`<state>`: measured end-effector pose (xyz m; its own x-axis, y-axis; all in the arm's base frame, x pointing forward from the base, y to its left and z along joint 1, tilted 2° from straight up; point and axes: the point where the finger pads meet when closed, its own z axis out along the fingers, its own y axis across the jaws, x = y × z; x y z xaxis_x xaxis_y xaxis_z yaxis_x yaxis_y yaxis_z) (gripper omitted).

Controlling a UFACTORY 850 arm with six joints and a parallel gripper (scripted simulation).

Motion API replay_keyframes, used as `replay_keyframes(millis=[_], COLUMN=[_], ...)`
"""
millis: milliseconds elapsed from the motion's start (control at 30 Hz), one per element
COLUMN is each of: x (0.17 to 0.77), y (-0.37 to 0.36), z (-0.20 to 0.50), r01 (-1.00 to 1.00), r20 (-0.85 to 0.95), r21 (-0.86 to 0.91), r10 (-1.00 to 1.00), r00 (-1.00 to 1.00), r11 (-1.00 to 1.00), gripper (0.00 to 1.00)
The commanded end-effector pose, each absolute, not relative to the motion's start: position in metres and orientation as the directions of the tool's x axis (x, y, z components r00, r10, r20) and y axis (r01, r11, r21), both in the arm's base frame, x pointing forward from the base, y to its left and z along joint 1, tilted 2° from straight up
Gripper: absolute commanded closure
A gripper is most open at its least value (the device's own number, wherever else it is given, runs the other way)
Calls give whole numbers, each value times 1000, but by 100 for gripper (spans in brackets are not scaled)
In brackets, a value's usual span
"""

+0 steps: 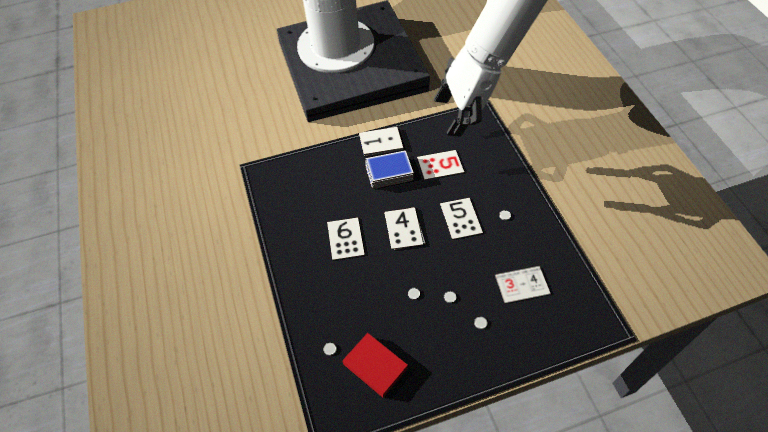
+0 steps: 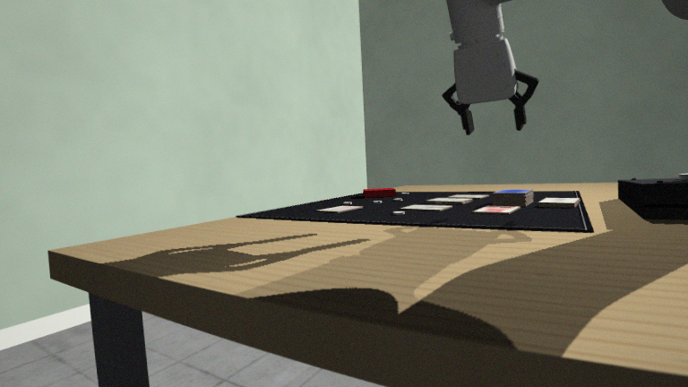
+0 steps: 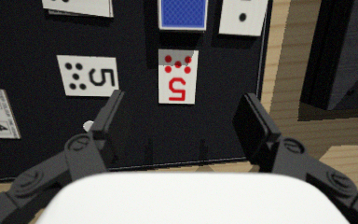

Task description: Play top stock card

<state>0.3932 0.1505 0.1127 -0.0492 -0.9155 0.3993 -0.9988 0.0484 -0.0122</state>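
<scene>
The face-down stock (image 1: 389, 165) (image 2: 513, 197) (image 3: 183, 14) is a blue-backed stack. A red 5 (image 1: 440, 164) (image 2: 497, 209) (image 3: 177, 77) lies face up, flat on the card cloth (image 1: 305, 291) beside it. A black 1 (image 1: 381, 140) (image 2: 558, 202) (image 3: 242, 16) lies on the stock's other side, towards the robot base. The piles show a black 6 (image 1: 345, 238) (image 2: 468, 196), a black 4 (image 1: 404, 228) (image 2: 449, 201) and a black 5 (image 1: 461, 218) (image 2: 425, 207) (image 3: 90, 76). My gripper (image 1: 447, 114) (image 2: 494, 130) (image 3: 184, 106) is open and empty, high above the table, pointing down.
A red box (image 1: 374, 365) (image 2: 379, 193) lies at the cloth's front. Several white discs (image 1: 414, 293) are scattered between it and the piles. A printed example card (image 1: 522, 284) (image 2: 339, 209) (image 3: 6, 117) lies near the right edge. The black base plate (image 1: 390, 73) stands behind the cloth.
</scene>
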Motion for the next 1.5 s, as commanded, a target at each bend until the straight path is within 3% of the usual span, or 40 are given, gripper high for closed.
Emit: replay_keyframes(millis=[0, 533, 1367, 1467], x=[394, 393, 395, 397], y=[151, 152, 151, 147], z=[114, 113, 113, 84], r01=[-999, -999, -999, -998], r20=[309, 70, 38, 42], r21=[-17, -13, -19, -22], r10=[-950, -996, -998, -998], r00=[-50, -48, -48, -54], r11=[48, 47, 48, 53], gripper=[0, 0, 0, 0])
